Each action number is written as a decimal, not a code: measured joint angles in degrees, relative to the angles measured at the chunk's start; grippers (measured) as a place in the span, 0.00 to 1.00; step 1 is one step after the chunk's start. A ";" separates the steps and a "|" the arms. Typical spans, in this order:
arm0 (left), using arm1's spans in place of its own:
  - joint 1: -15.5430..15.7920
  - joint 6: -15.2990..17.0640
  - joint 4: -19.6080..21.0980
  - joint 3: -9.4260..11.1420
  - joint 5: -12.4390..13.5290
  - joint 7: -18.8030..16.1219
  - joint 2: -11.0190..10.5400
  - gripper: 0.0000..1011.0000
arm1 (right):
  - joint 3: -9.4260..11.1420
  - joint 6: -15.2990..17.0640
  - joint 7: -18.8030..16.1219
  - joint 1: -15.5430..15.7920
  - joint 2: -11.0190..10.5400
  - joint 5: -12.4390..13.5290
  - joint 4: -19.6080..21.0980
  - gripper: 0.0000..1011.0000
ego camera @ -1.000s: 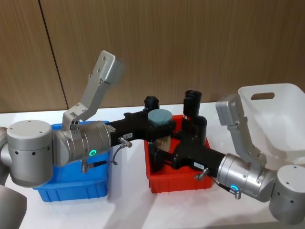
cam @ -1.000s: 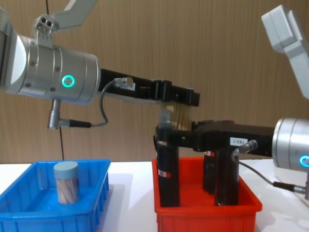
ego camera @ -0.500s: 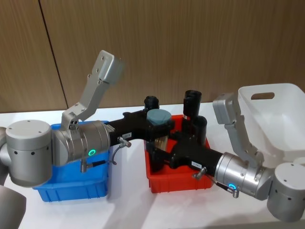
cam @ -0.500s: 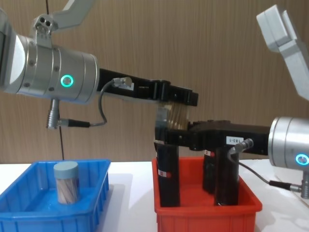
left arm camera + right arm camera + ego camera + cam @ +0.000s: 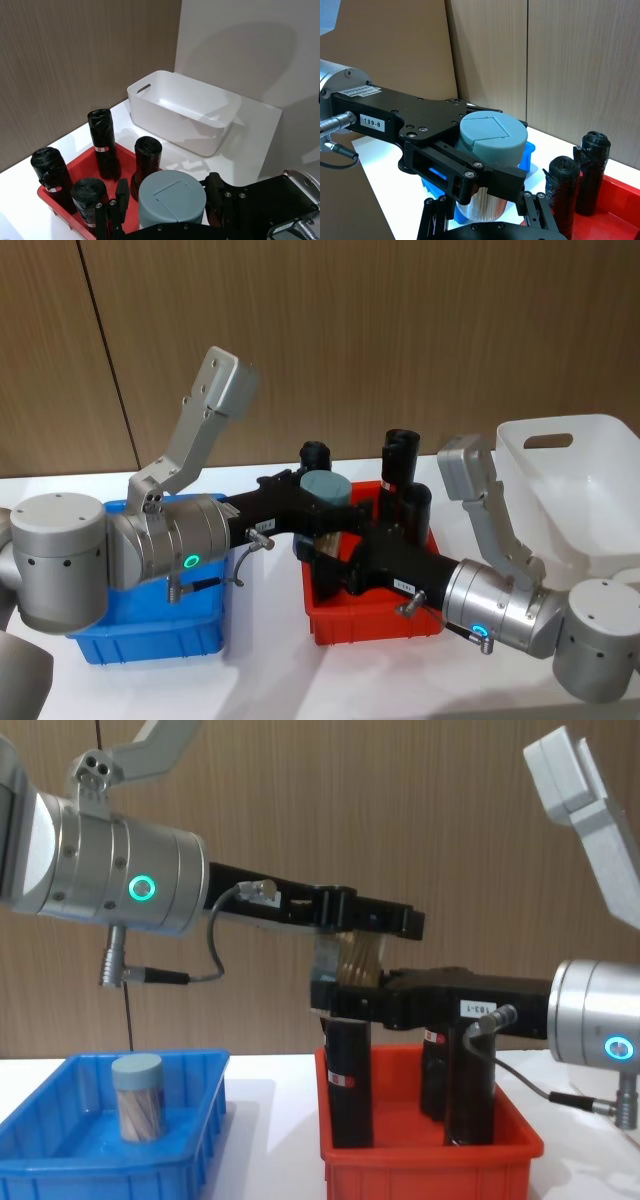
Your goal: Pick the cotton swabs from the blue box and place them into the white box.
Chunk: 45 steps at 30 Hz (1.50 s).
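Observation:
One tub of cotton swabs [image 5: 322,485], clear with a pale blue-grey lid, hangs above the red bin. My left gripper [image 5: 368,925] is open around its upper part just under the lid [image 5: 492,132]. My right gripper [image 5: 340,995] reaches in from the right and is shut on the tub's lower body. A second tub of cotton swabs [image 5: 136,1098] stands upright in the blue box [image 5: 60,1160] at the left. The white box [image 5: 590,490] sits at the far right on the table.
The red bin [image 5: 370,625] between the two boxes holds several tall black rolls [image 5: 347,1090], right below both grippers. Both forearms cross over this bin. A wooden wall stands behind the table.
My right gripper has moved left and closer around the lower part of the held tub. The left gripper has stayed in place.

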<state>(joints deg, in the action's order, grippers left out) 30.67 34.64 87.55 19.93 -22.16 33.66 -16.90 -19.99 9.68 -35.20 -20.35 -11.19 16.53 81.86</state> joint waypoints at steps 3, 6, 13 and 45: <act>0.00 0.00 0.00 0.00 0.00 0.00 -0.01 0.99 | -0.04 -0.07 0.01 -0.04 -0.04 0.23 -0.04 0.65; 0.00 0.01 0.00 -0.02 0.01 0.00 -0.02 0.99 | -0.09 -0.14 0.06 -0.06 -0.09 0.30 -0.08 0.65; 0.00 0.01 0.00 -0.03 0.02 0.00 -0.02 0.99 | -0.11 -0.38 0.84 0.01 -0.28 0.70 -0.21 0.65; 0.00 0.01 0.00 -0.02 0.02 -0.01 -0.02 0.99 | 4.47 -3.20 13.75 0.88 -3.91 3.68 -4.09 0.65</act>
<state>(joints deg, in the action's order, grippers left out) 30.67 34.65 87.55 19.91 -22.14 33.65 -16.92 -15.52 6.49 -21.44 -19.47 -15.09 20.21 77.77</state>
